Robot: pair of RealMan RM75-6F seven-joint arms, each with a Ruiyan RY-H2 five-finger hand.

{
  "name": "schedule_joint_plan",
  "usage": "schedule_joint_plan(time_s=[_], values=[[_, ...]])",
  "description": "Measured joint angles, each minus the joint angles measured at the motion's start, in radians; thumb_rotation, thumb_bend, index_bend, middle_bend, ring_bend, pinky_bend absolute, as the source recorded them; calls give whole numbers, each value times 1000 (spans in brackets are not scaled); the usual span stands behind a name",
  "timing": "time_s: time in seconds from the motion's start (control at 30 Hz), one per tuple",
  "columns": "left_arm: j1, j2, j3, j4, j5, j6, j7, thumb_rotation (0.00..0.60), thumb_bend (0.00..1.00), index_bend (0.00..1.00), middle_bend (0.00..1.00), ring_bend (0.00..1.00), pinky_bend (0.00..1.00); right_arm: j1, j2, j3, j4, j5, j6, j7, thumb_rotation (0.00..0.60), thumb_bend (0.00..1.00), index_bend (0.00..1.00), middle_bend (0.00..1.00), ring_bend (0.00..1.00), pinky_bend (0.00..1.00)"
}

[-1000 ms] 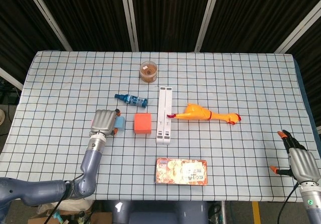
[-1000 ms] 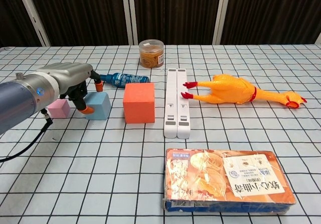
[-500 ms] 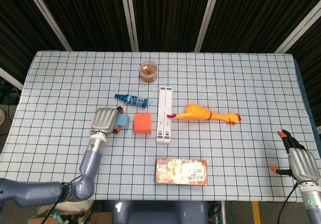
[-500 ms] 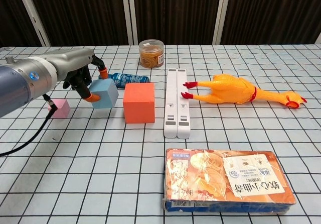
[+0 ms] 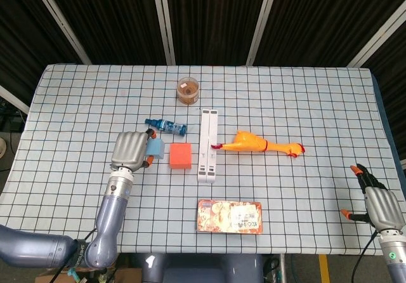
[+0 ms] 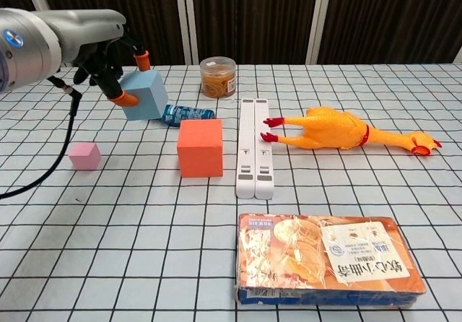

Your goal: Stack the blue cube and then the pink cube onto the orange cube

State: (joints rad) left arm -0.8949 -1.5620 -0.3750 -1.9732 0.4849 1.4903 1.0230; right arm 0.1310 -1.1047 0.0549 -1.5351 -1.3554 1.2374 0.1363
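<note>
Blue cube: while tilted, the blue cube [image 6: 144, 95] is being held off the table [image 6: 144, 264] by the left robot hand [image 6: 108, 55], fingertips clamped on it.
Orange cube: the orange cube [image 6: 200, 147] is being left lower right of it.
Pink cube: the pink cube [image 6: 84, 156] is being left below the left robot hand.
Right robot hand: the right robot hand [image 5: 380, 205] is being kept spread, well apart.

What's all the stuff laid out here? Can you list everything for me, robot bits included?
Table: one, white cloth with black grid.
Blue cube: one, light blue, lifted off the table, tilted, in the left hand.
Orange cube: one, orange, on the table left of the white bar.
Pink cube: one, pink, on the table at the left.
White bar: one, white, long, centre.
Rubber chicken: one, yellow and red, lying right of the bar.
Small bottle: one, blue, lying behind the orange cube.
Jar: one, clear, brown contents, far side.
Packet: one, orange print, near edge.
Left hand: one, grey, orange-tipped fingers gripping the blue cube.
Right hand: one, grey, right edge, holding nothing.
</note>
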Motion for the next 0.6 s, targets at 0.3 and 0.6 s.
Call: schedule_joint_plan(time_s=[0.3, 0.6], values=[[-74, -63, -34, 47, -67, 48, 65, 600, 357, 430, 919, 725, 728, 1, 0, 1, 10, 5, -8, 16, 600, 41, 64, 46, 145, 253], [-123, -134, -41, 150, -81, 27, 66, 600, 357, 430, 919, 725, 728, 0, 2, 3, 21, 5, -8, 36, 600, 41, 64, 46, 145, 253]])
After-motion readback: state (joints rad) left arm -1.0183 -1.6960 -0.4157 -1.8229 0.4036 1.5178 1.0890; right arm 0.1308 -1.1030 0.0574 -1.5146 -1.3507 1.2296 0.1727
